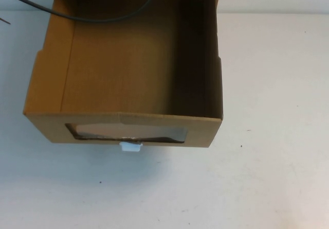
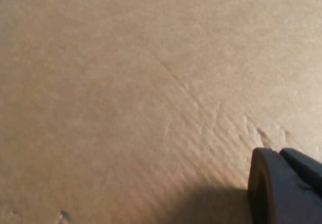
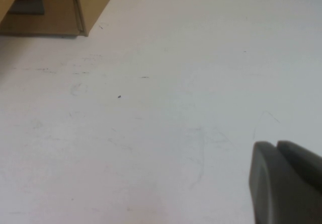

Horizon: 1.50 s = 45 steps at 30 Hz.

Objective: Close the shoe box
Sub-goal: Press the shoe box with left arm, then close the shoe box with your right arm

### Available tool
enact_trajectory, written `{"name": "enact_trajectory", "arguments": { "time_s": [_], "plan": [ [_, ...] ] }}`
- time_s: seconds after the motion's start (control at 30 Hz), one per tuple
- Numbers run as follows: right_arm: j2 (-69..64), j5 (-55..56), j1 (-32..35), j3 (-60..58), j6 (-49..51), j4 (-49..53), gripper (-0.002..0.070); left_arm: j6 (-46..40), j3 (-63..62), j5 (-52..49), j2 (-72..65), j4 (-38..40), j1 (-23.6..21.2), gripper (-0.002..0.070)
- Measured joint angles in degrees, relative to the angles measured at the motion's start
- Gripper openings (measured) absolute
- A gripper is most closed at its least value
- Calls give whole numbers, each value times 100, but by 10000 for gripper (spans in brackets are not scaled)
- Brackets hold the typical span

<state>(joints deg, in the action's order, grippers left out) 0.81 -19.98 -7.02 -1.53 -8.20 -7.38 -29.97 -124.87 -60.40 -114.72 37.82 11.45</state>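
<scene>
High view: shoe box [image 1: 123, 72] drawer out | left claw [image 2: 284, 186] beside cardboard, right claw [image 3: 284, 181] over table [image 3: 176, 108]; spread unclear

High view looks down on box [image 1: 123, 74] and bench [image 1: 277, 177]. Left wrist view presses against cardboard; right wrist view skims bench, sharing the box's corner.

Left pincer [image 2: 284, 186] is close to cardboard; right pincer [image 3: 284, 183] is over bench.

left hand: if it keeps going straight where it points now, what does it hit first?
Probably cardboard. The left hand faces a brown corrugated panel filling its wrist view, likely a wall of the shoe box; which wall is unclear. The right hand is over bare table.
</scene>
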Motion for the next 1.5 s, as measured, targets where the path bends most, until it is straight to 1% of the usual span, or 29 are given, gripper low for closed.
{"name": "enact_trajectory", "arguments": {
  "time_s": [0.1,0.17,0.43,0.6,0.63,0.7,0.8,0.87,1.03,1.13,1.23,1.33,1.4,1.5],
  "plan": [
    [0,29,0,0,0,-67,-13,0,0,0,0,10,0,-5],
    [0,158,0,0,0,-336,-13,0,0,0,0,10,0,-5],
    [0,1183,0,0,0,-2805,-13,27,0,0,0,10,0,-5],
    [0,1501,0,0,0,-3754,-13,25,0,0,0,10,0,-5],
    [0,1474,0,0,-25,-3944,-13,25,0,0,0,10,0,-5],
    [0,1063,0,69,-93,-4116,-13,25,0,0,0,10,0,-5],
    [-106,132,0,553,-129,-4170,-11,32,0,0,0,10,0,-5],
    [-445,-462,0,967,-141,-4101,-11,32,0,0,0,10,0,-5],
    [-2031,-2134,0,2252,-148,-3292,-11,32,0,0,0,10,0,-5],
    [-3100,-2904,0,2965,-278,-2764,-11,32,0,0,0,10,0,-5],
    [-3965,-3298,0,3649,-585,-2449,-11,32,0,0,0,10,0,-5],
    [-4663,-3469,-30,4224,-848,-2352,-11,32,0,0,0,10,0,-5],
    [-5051,-3451,-224,4522,-916,-2315,-11,47,0,0,0,10,0,-5],
    [-5461,-3337,-853,4936,-939,-2288,-11,51,0,0,0,10,0,-5]
  ]
}}
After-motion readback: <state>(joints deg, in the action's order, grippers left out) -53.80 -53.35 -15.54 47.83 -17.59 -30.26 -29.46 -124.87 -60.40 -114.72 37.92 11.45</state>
